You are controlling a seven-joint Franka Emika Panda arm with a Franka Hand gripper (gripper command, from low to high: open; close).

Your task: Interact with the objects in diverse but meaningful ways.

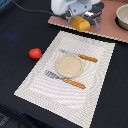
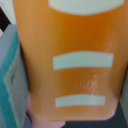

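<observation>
In the exterior view, the tool is at the far side of the surface, above a pinkish board, and the yellow-orange bread block sits between its fingers, so I judge that the tool is closed on the block. The block is lifted off the board. The red tomato lies on the dark surface just beside the placemat, on the exterior view's left. On the placemat there is a tan plate with a knife behind it and a fork in front of it. A grey pot stands on the board at the exterior view's right. The wrist view is almost filled by the orange block with pale stripes, and it is blurred; a grey and teal pad shows at one side. The fingertips are not clear there, so how deep the grip is stays unknown. From here, the block can slip or turn if the grip is only on its smooth side. A low carry toward the placemat can strike the knife or push the plate. A sideways move can also knock the pot, because it is near.
</observation>
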